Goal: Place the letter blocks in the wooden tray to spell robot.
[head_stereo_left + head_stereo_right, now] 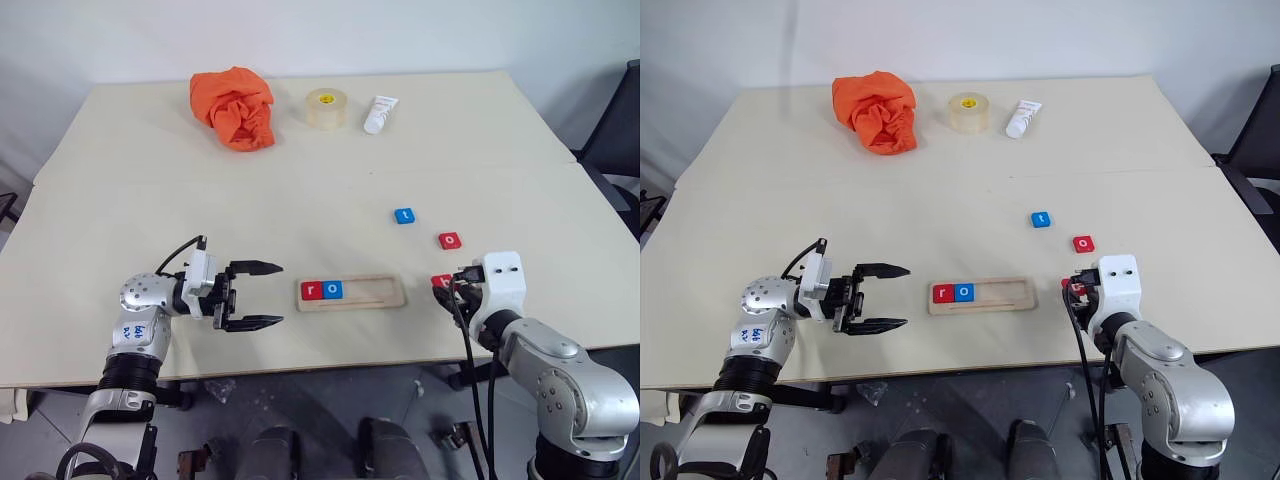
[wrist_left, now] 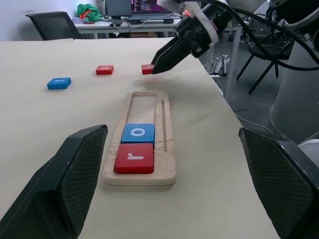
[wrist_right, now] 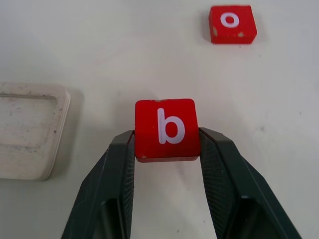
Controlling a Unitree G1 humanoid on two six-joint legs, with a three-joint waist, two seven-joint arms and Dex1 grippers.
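With the right end effector (image 3: 167,149) clamped on the red b block (image 3: 166,128), lower it onto the table right of the wooden tray (image 1: 385,293) and let go, to grip it anew, left end effector (image 1: 262,295) gaping empty beside that tray.

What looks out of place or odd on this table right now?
Nothing is spilled or damaged. The red r and blue o sit neatly at one end of the wooden tray. The crumpled orange cloth, tape roll and small white tube at the far edge simply aren't part of the spelling.
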